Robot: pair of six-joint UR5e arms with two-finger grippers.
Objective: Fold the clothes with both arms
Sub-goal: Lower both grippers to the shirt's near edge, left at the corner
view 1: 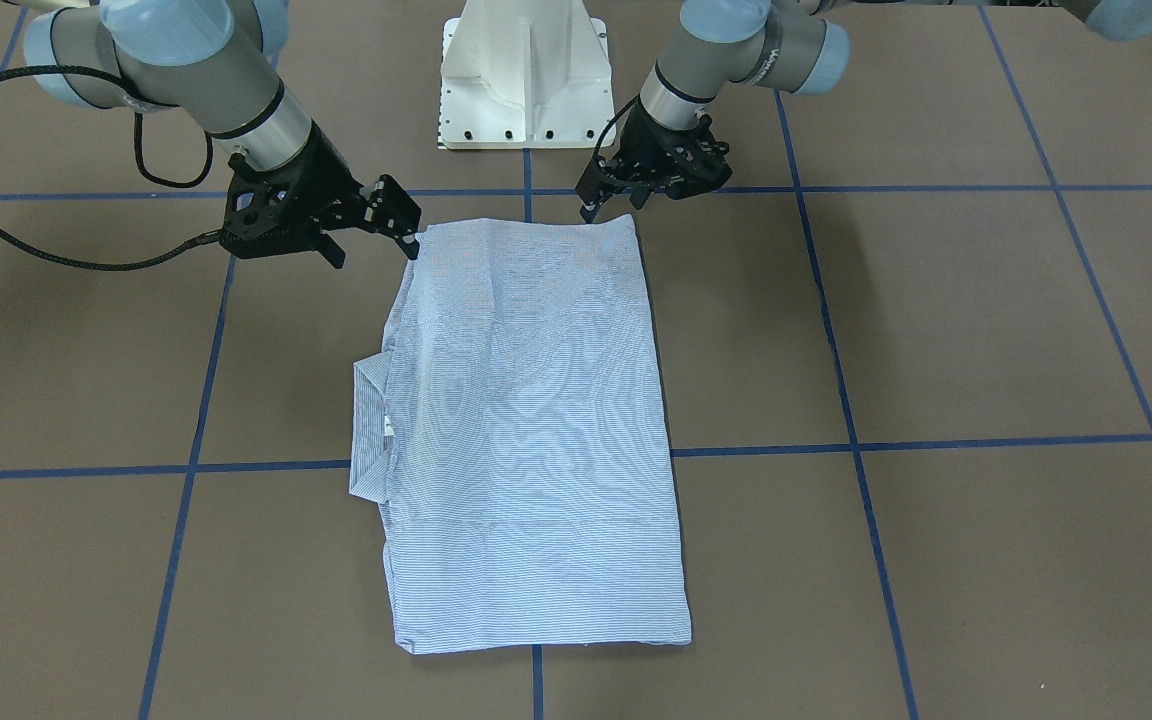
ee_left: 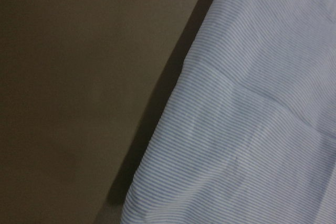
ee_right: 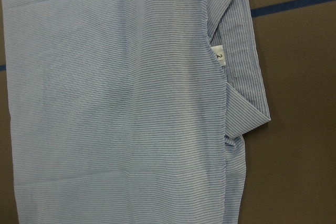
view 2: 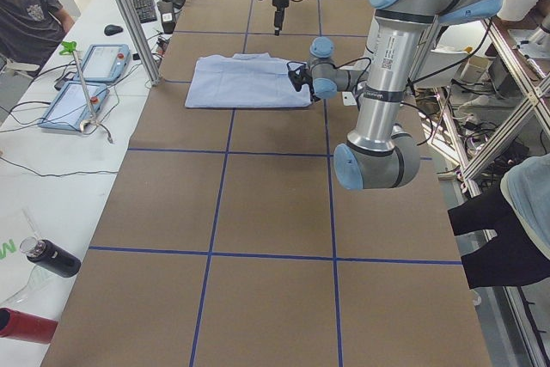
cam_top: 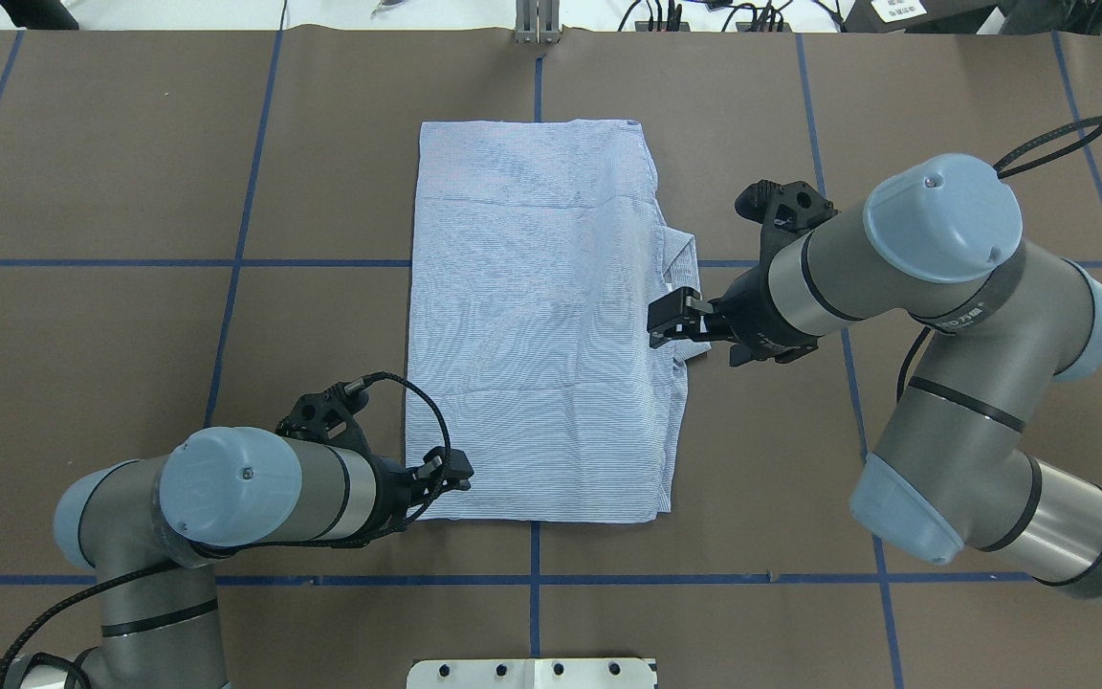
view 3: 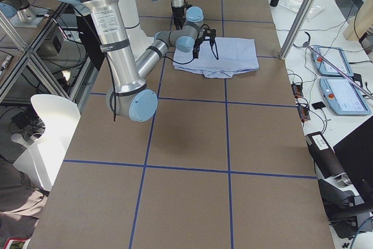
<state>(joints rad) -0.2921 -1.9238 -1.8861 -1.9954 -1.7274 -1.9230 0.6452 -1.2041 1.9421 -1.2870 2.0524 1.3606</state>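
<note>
1. Currently you have the shirt (cam_top: 537,325) lying flat on the brown table (cam_top: 130,172), folded into a long rectangle. It lies over a crossing of the blue tape lines (cam_top: 82,260).
2. Note the collar (cam_top: 683,263), which juts from the shirt's edge on the robot's right side, about midway along it. The right wrist view shows a small white label (ee_right: 219,56) just inside the collar.
3. Your left gripper (view 1: 614,205) sits low at the shirt corner nearest the robot, on its left side. Its fingers appear wide apart, with no cloth seen between them. You cannot tell from these views whether a fingertip touches the fabric. The left wrist view shows only the striped edge at close range, the bare table beside it, and a band of shadow along the hem.
4. Your right gripper (view 1: 376,252) hangs above the shirt on the collar side. Its fingers point down, are spread wide and grip nothing. The exterior right view shows it clear of the cloth. Its wrist camera looks straight down on the collar and the folded body.
5. Observe the white pedestal base (view 1: 524,75), which stands just beyond the shirt's robot-side edge without touching it.
6. Off the table, the exterior left view shows a person (view 2: 30,15) at the side bench, with two control tablets (view 2: 94,62) lying there.
</note>
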